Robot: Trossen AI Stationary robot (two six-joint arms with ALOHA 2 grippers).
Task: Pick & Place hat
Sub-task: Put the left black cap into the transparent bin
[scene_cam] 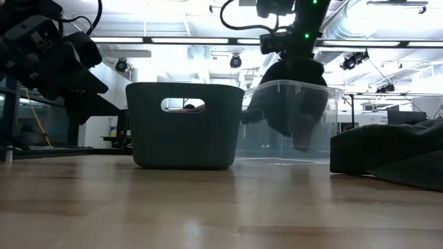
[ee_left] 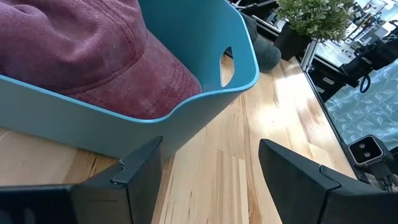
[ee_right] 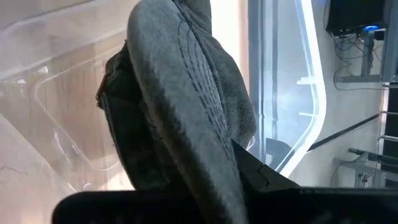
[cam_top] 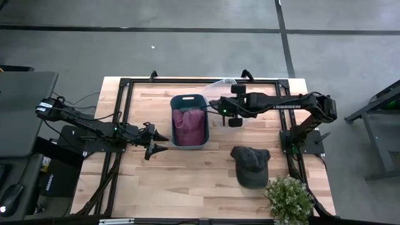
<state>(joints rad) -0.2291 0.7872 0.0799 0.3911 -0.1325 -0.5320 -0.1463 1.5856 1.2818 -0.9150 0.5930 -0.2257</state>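
Your right gripper point(scene_cam: 294, 66), clamped on a grey hat point(ee_right: 186, 112), hangs over the clear bin point(scene_cam: 291, 124), drop straight down; left gripper point(cam_top: 156, 143) idles open beside the teal bin point(cam_top: 189, 122).

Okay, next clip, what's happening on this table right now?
The right tool is shut on a dark grey hat, holding it in the air by the clear plastic bin at the table's far side. A maroon hat already lies in the teal bin at the middle. The left tool waits open beside that bin, holding nothing. Another dark cap lies on the wood near a potted plant.
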